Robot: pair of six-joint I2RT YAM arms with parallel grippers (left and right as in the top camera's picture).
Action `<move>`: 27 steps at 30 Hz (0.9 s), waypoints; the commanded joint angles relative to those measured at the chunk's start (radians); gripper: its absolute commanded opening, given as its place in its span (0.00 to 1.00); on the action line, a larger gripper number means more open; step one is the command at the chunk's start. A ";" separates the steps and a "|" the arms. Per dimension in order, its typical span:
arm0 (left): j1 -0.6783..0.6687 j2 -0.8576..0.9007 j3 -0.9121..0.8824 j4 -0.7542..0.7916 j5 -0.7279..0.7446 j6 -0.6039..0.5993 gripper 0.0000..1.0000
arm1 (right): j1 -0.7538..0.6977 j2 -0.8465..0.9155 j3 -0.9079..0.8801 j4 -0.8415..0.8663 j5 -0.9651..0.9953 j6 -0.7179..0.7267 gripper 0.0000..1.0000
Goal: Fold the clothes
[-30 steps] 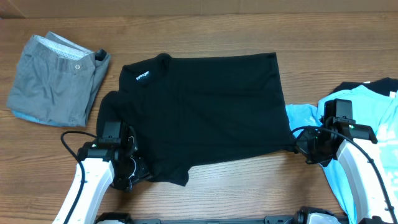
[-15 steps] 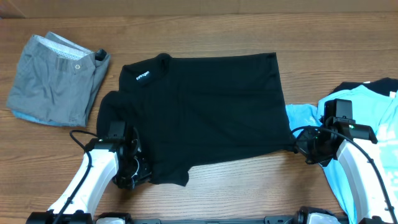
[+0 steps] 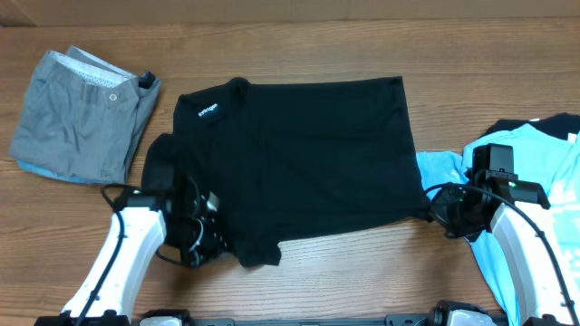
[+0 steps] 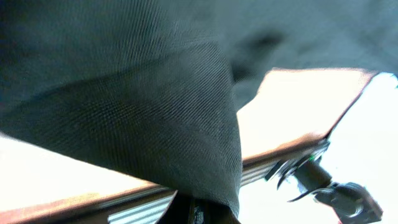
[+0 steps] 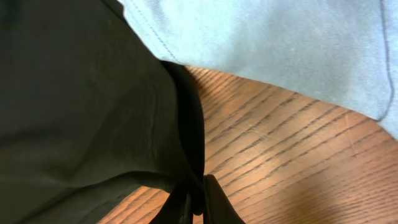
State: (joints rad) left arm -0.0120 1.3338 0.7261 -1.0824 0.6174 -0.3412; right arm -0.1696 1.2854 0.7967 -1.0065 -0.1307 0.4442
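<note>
The black T-shirt [image 3: 308, 154] lies spread across the middle of the wooden table, collar with white print at the upper left. My left gripper [image 3: 216, 237] is shut on its lower-left sleeve and hem, which is bunched up there. In the left wrist view the black fabric [image 4: 143, 106] drapes up from the gripper [image 4: 198, 214] and hides the fingers. My right gripper [image 3: 433, 214] is shut on the shirt's lower-right corner. The right wrist view shows the gripper [image 5: 198, 198] pinching the black hem [image 5: 186, 124] just above the wood.
Folded grey shorts [image 3: 82, 118] with a button lie at the far left. A light blue T-shirt [image 3: 535, 154] lies heaped at the right edge under the right arm, and shows as blue cloth [image 5: 280, 43] beside the black shirt. Bare wood [image 3: 362, 272] runs along the near edge.
The left gripper has closed on the shirt's lower-left sleeve and shifted right, pulling that corner inward and bunching it. The right gripper has stayed where it was, still shut.
</note>
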 commanded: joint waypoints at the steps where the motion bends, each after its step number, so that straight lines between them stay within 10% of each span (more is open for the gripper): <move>1: 0.047 0.005 0.041 0.040 -0.014 -0.040 0.04 | -0.005 -0.014 0.018 0.013 -0.021 -0.008 0.06; 18: 0.160 0.005 0.042 0.271 0.111 -0.156 0.04 | -0.005 -0.014 0.018 0.091 -0.055 -0.003 0.04; 27: 0.161 0.005 0.042 0.192 0.022 0.009 0.19 | -0.005 -0.014 0.018 0.078 -0.055 -0.004 0.04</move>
State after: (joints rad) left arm 0.1459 1.3338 0.7475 -0.8806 0.6392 -0.4175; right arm -0.1696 1.2854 0.7967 -0.9287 -0.1795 0.4438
